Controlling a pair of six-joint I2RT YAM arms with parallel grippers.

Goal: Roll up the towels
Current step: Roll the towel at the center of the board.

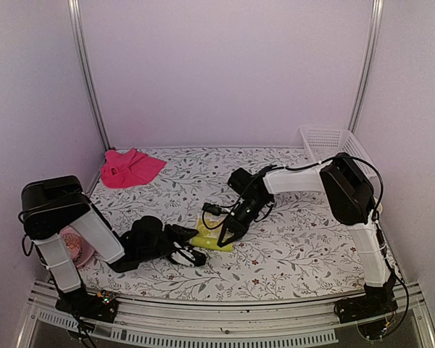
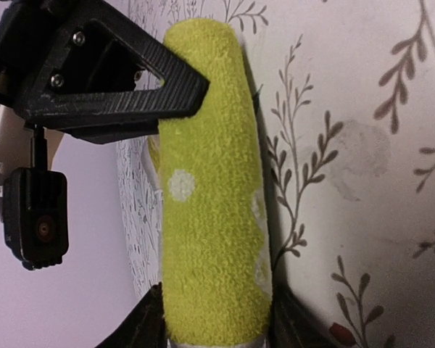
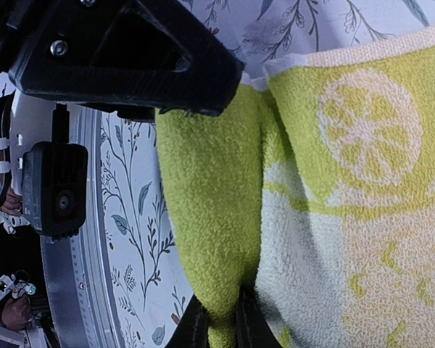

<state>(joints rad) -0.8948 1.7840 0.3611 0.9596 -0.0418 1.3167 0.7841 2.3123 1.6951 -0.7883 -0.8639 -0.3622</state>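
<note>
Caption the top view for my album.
Two arms meet at a yellow-green towel on the floral table; a pink towel lies far left.

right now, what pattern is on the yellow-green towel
Pale citrus-slice prints on the towel; right wrist view.

— What surrounds the workspace?
— Plain lilac-white walls (image 1: 225, 72) on three sides, with a metal pole (image 1: 89, 72) in each back corner.
— And below?
— A tablecloth (image 1: 297, 254) printed with leafy sprigs. A white slatted basket (image 1: 325, 141) sits at its far right corner, and an aluminium rail (image 1: 239, 308) runs along the near edge
</note>
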